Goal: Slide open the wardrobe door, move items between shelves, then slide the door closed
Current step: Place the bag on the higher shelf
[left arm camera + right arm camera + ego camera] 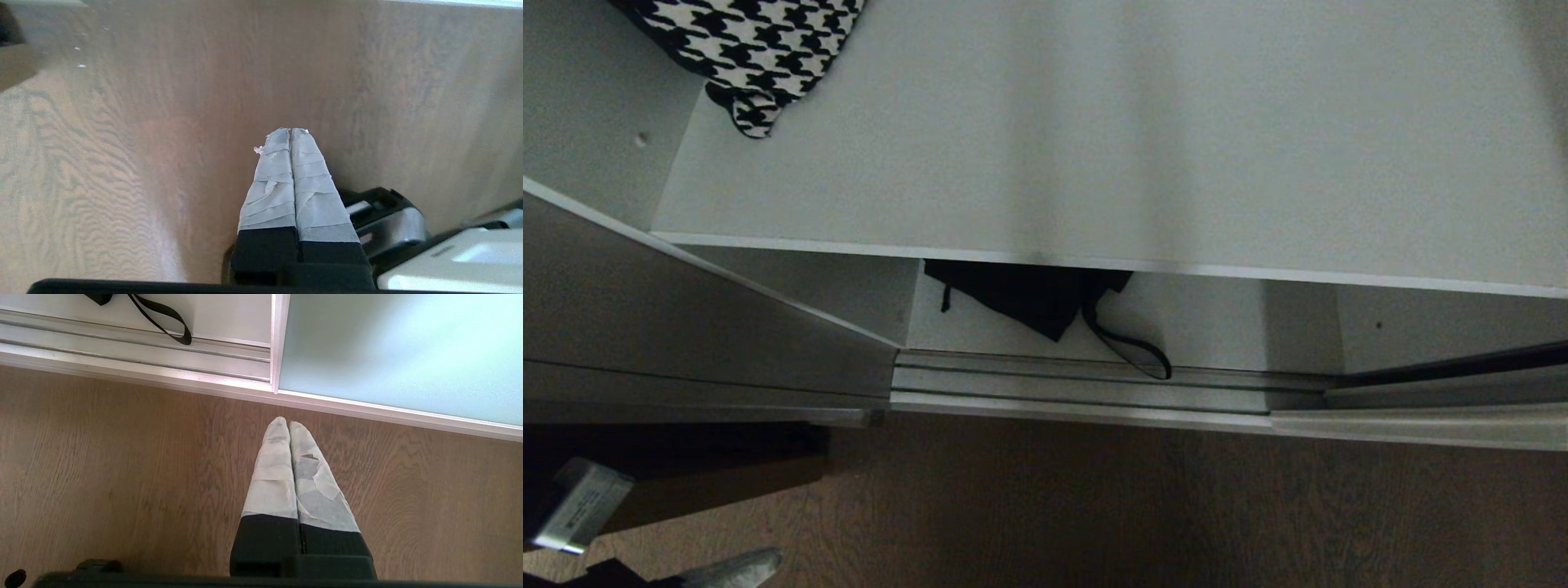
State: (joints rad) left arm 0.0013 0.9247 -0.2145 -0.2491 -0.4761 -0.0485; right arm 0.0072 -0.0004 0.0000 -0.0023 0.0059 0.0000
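Sliding wardrobe door is standing slid aside, leaving the shelves exposed. Under the upper board, the black bag is lying, strap trailing onto the track. Left gripper and right gripper are hanging over the wood floor, fingers pressed together, empty.

One black bag with one dangling strap, one houndstooth cloth, two shelves, one frosted glass door, and two grippers.
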